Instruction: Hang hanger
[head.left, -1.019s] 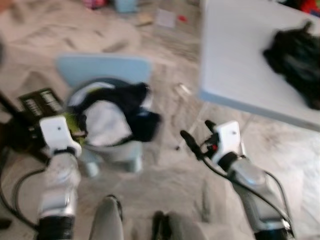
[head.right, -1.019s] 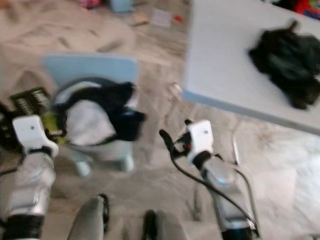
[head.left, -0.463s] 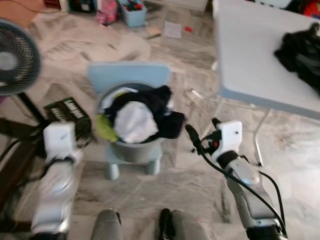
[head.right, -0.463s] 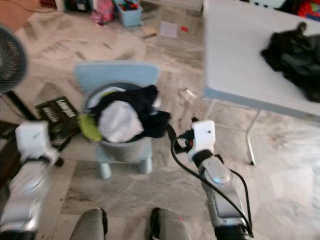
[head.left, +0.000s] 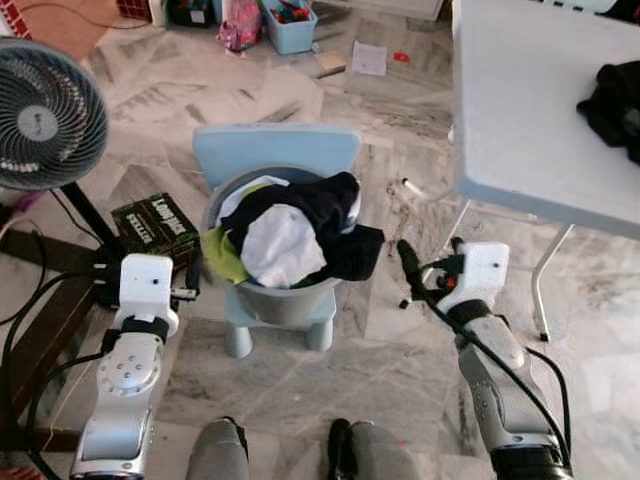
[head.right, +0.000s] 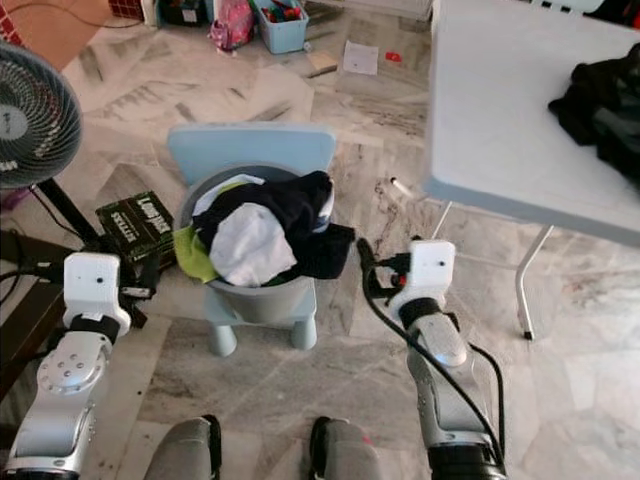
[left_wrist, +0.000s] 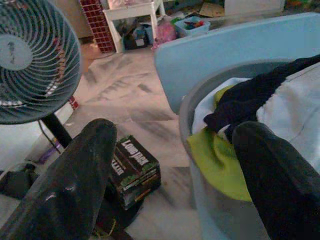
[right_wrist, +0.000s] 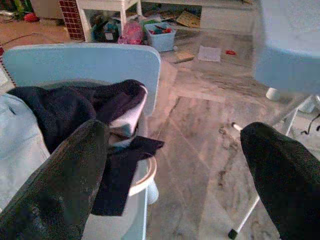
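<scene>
Two hands, both spread and empty: left hand (left_wrist: 170, 175) lower left of frame, right hand (right_wrist: 175, 170) lower right centre, either side of the grey laundry basket (head.left: 250, 300) of clothes on a blue chair (head.left: 275, 150). No hanger identifiable anywhere. Dark garment (head.left: 615, 100) on the desk (head.left: 520, 110), upper right. Task looks unstarted; finding and hanging remain.
</scene>
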